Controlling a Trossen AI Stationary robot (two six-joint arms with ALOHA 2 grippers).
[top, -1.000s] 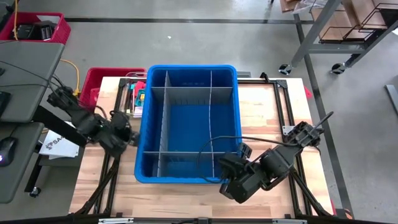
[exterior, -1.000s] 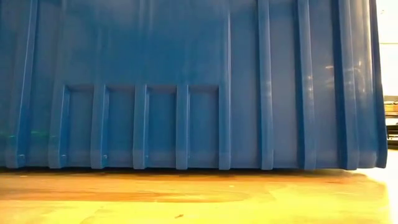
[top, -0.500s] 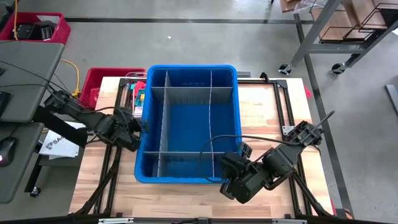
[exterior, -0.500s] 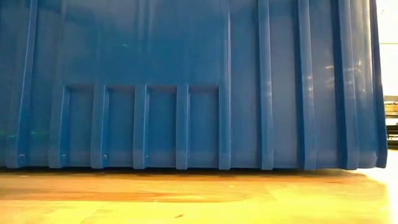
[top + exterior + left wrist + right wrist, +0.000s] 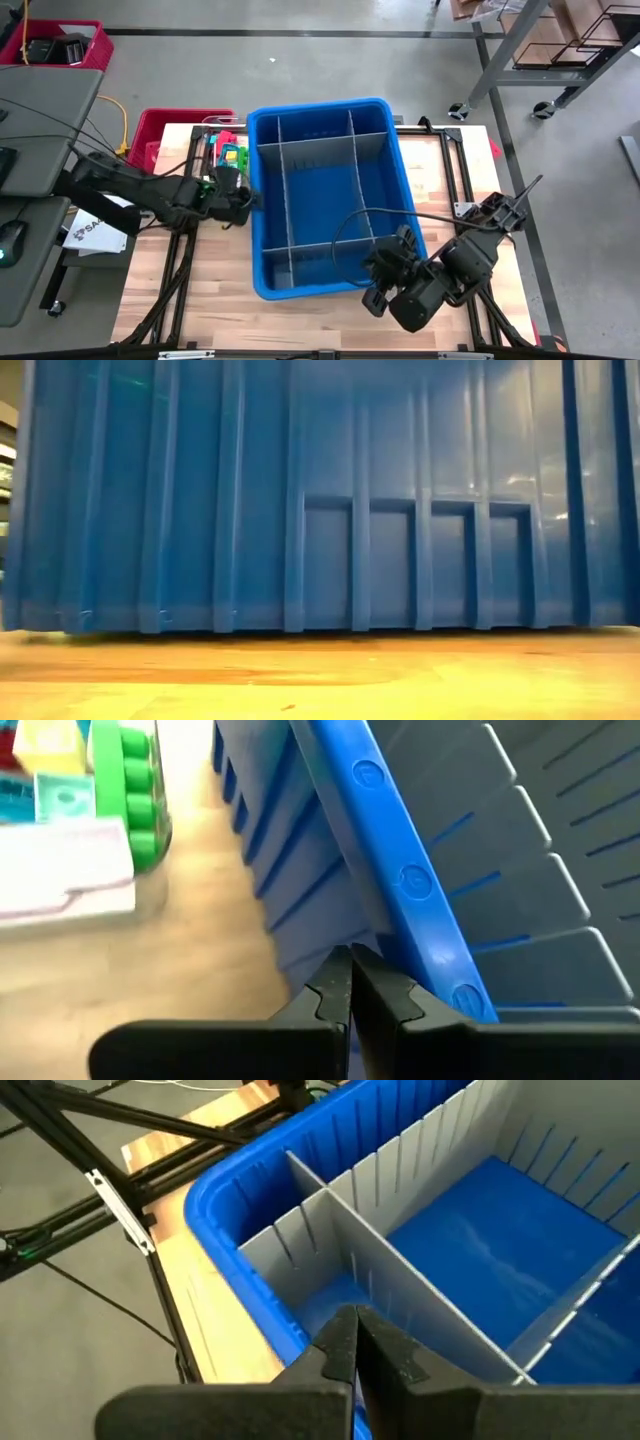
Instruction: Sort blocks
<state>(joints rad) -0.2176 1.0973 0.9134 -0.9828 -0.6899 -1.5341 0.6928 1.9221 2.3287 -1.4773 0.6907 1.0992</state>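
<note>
The blue bin (image 5: pixel 330 200) with grey divider panels (image 5: pixel 345 170) stands on the wooden table, turned slightly askew. Its near wall (image 5: pixel 320 500) fills the low view. Coloured blocks, green (image 5: pixel 140 795), yellow (image 5: pixel 50 745) and teal, lie in a cluster (image 5: pixel 228 153) on the table left of the bin's far corner. My left gripper (image 5: pixel 245 200) (image 5: pixel 350 960) is shut against the bin's left side. My right gripper (image 5: pixel 380 285) (image 5: pixel 355 1318) is shut and hangs above the bin's near right corner, with nothing between its fingers. My left gripper pushes the bin with its shut fingertips (image 5: pixel 335 985), set on the ribbed outer left wall (image 5: pixel 325 915) just below the rim. The fingers slant down from the table's left. The bin stands with its bottom on the table.
A white box (image 5: pixel 60 870) lies beside the blocks. A red crate (image 5: pixel 165 135) stands off the table's far left corner, and black frame rails (image 5: pixel 450 170) run along the table's sides. Bare wood shows to the bin's right (image 5: pixel 470 170) and in front of it (image 5: pixel 320 680).
My left gripper has gone toward the table's right edge, against the bin's left wall. The bin has slid right along the table and turned a little, its near end going farther than its far end. My right gripper has drifted slightly right and up.
</note>
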